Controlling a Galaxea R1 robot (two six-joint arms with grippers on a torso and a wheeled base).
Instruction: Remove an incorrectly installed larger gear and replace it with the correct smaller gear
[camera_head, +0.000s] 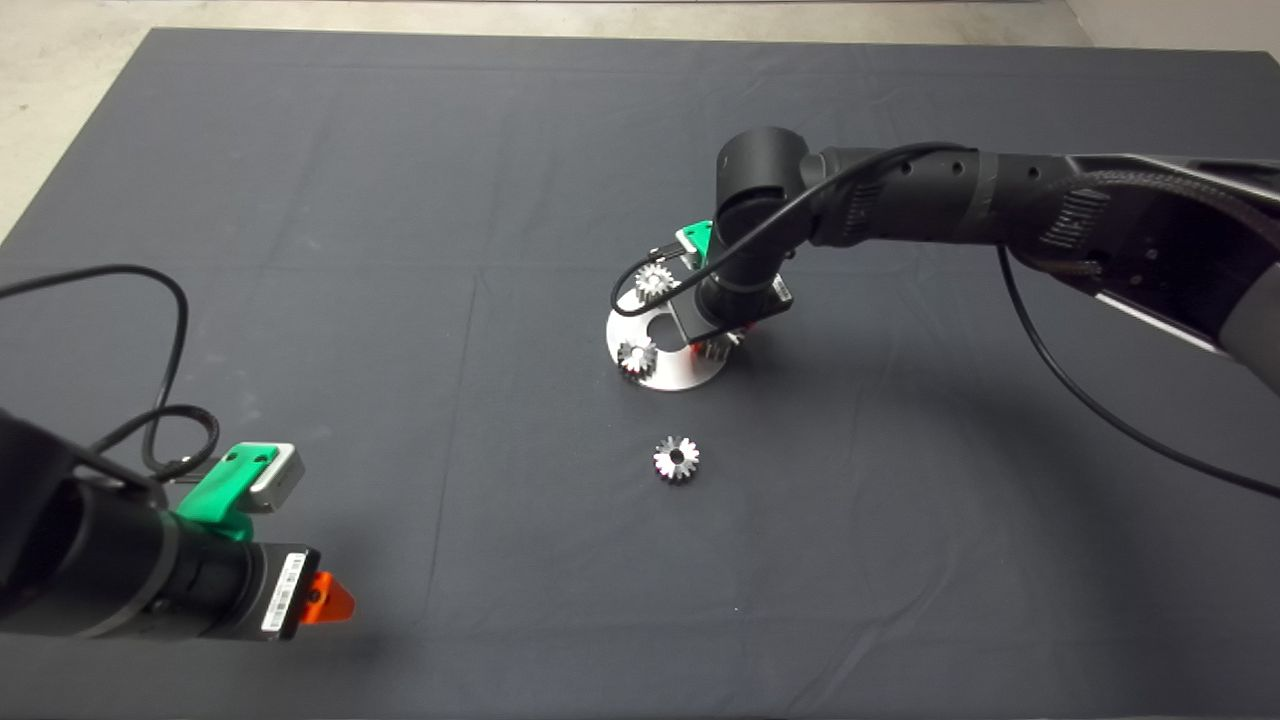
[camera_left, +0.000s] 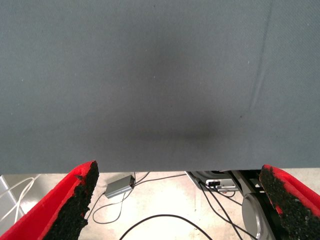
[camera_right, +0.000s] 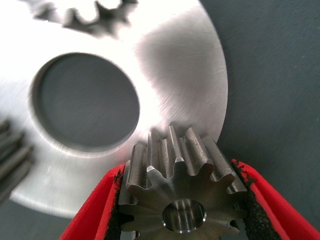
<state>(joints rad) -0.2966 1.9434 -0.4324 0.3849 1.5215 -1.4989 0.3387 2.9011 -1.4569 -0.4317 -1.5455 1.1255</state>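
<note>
Head view: we see right gripper (camera_head: 716, 347) over round plate (camera_head: 662, 375), grasp hidden; smaller gear (camera_head: 677, 459) loose on mat (camera_head: 400, 300). Right wrist view: fingers (camera_right: 92, 212) clamp larger gear (camera_right: 181, 195). Left gripper (camera_left: 180, 200) parked at lower left, wide open, holding nothing.

My right arm reached in from the right edge of the head view toward the centre of the frame, wrist bent straight down. Its right gripper (camera_right: 182, 210) had both red fingers (camera_right: 95, 210) pressed against the larger gear (camera_right: 182, 200), pads touching the teeth on either side. My left arm sat parked at the lower left of the frame, its left gripper (camera_left: 180, 210) idle with the fingers (camera_left: 75, 200) spread wide apart and nothing between them.
</note>
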